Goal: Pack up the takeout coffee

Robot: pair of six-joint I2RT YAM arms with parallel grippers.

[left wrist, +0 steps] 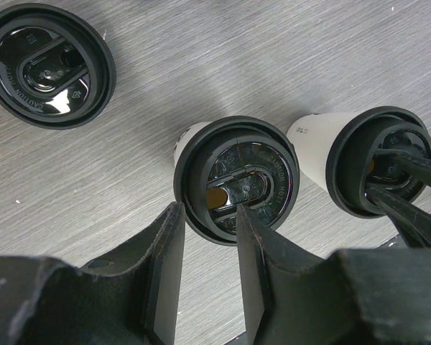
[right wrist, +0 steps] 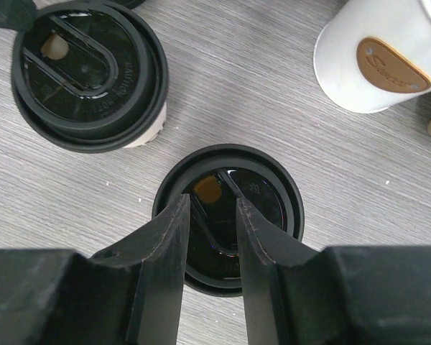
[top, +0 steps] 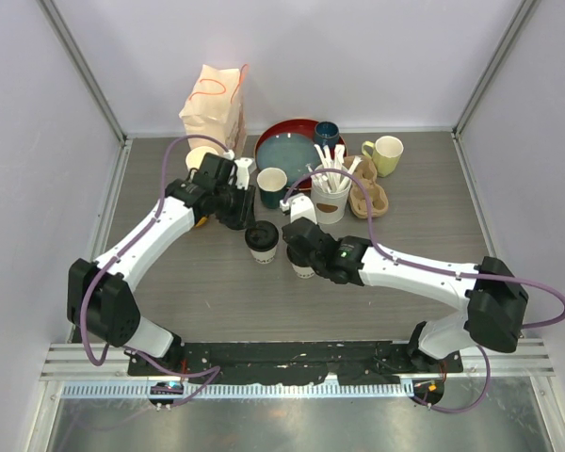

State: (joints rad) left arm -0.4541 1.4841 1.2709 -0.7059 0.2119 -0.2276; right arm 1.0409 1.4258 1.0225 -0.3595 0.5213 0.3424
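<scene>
Left wrist: my left gripper (left wrist: 208, 212) hovers part open above a cream-white paper cup with a round black plastic lid (left wrist: 255, 169). It pinches nothing. Right wrist: my right gripper (right wrist: 212, 205) hovers part open over the second such cup (right wrist: 269, 198), equally empty. Top: both cups stand side by side on the grey table (top: 169, 282).
</scene>
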